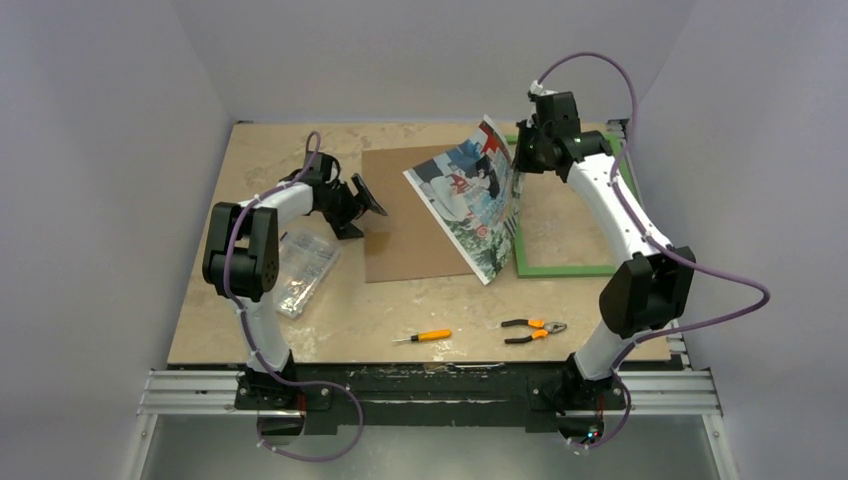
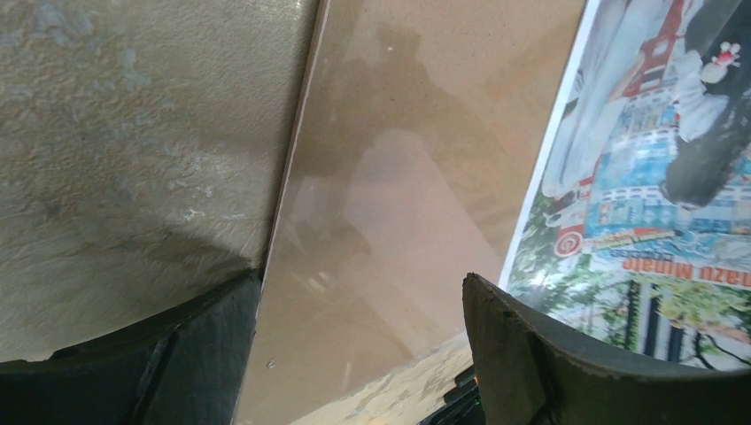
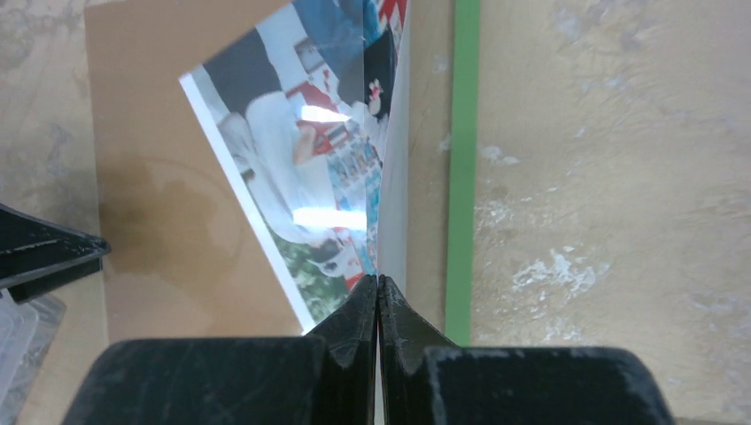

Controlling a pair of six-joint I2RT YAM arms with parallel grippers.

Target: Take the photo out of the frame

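The photo point(image 1: 472, 195) is a colourful print, tilted up. Its low edge hangs over a brown backing board point(image 1: 420, 215) and beside the green frame point(image 1: 560, 268), which lies flat at the right. My right gripper point(image 1: 522, 150) is shut on the photo's upper edge; in the right wrist view the fingertips point(image 3: 379, 285) pinch the thin sheet point(image 3: 310, 177), with the frame's green strip point(image 3: 462, 168) just to the right. My left gripper point(image 1: 368, 200) is open and empty at the board's left edge. The left wrist view shows the board point(image 2: 390, 177) between its fingers and the photo point(image 2: 655, 177) off to the right.
A clear plastic box point(image 1: 303, 268) of small parts lies by the left arm. An orange-handled screwdriver point(image 1: 423, 337) and orange pliers point(image 1: 532, 330) lie near the front edge. Purple walls close in on both sides and the back.
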